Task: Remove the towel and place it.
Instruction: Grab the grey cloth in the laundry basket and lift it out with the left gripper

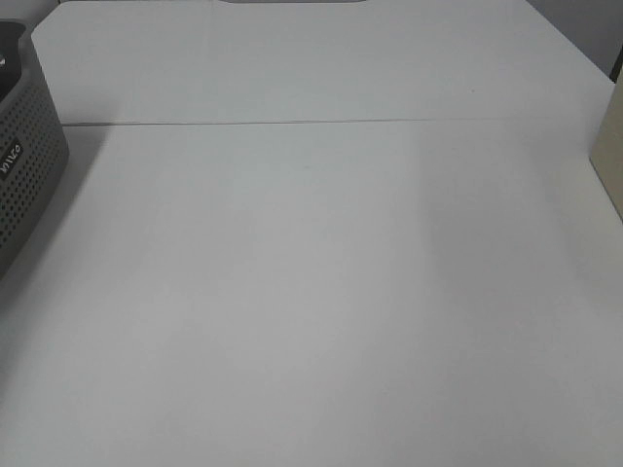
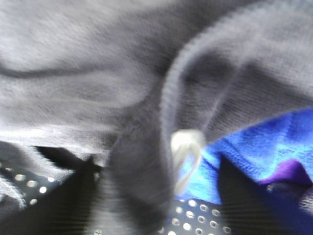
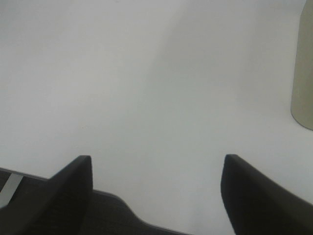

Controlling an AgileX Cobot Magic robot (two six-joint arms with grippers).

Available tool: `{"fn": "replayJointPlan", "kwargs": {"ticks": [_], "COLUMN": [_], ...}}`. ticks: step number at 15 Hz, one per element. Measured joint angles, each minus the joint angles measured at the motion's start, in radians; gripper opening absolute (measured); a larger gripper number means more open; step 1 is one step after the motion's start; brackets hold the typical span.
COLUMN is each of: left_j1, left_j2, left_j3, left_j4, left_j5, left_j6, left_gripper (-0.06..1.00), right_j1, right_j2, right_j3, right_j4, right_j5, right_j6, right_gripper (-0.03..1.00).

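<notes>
Left claw [image 2: 155, 164]: jaws wide, straddling a fold of the towel [image 2: 98, 73]. View is blurred and no pinch is visible. The rest of the towel is bunched ahead of the claw, over the perforated basket [image 2: 195, 223]. Blue cloth [image 2: 254, 147] touches the towel, next to one finger. Right claw [image 3: 157, 159]: jaws wide, over the table [image 3: 146, 73].
</notes>
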Motion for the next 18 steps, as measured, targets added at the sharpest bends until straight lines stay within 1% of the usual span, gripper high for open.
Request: {"fn": "replayJointPlan", "kwargs": {"ticks": [2,3,10,11,12,13,14,16,18], "left_j1": [0.0,0.0,0.0,0.0,-0.001,-0.009,-0.02,-0.043,-0.058], "left_j2": [0.0,0.0,0.0,0.0,-0.002,-0.008,-0.017,-0.047,-0.098], "left_j3": [0.0,0.0,0.0,0.0,0.0,0.0,0.0,0.0,0.0], "left_j4": [-0.016,-0.019,-0.029,-0.029,-0.029,-0.027,-0.027,-0.027,-0.029], "left_j5": [-0.003,-0.003,-0.009,-0.024,-0.032,-0.034,-0.048,-0.079,-0.075], "left_j6": [-0.002,-0.004,-0.011,-0.011,-0.011,-0.011,-0.011,-0.011,-0.021], "left_gripper": [0.35,0.32,0.28,0.22,0.1,0.02,0.0,0.0,0.0], "right_j1": [0.0,0.0,0.0,0.0,0.0,0.0,0.0,0.0,0.0], "right_j2": [0.0,0.0,0.0,0.0,0.0,0.0,0.0,0.0,0.0], "right_j3": [0.0,0.0,0.0,0.0,0.0,0.0,0.0,0.0,0.0], "right_j4": [0.0,0.0,0.0,0.0,0.0,0.0,0.0,0.0,0.0], "right_j5": [0.0,0.0,0.0,0.0,0.0,0.0,0.0,0.0,0.0], "right_j6": [0.0,0.0,0.0,0.0,0.0,0.0,0.0,0.0,0.0], "right_gripper": [0.71,0.71,0.71,0.71,0.71,0.71,0.71,0.71,0.71]}}
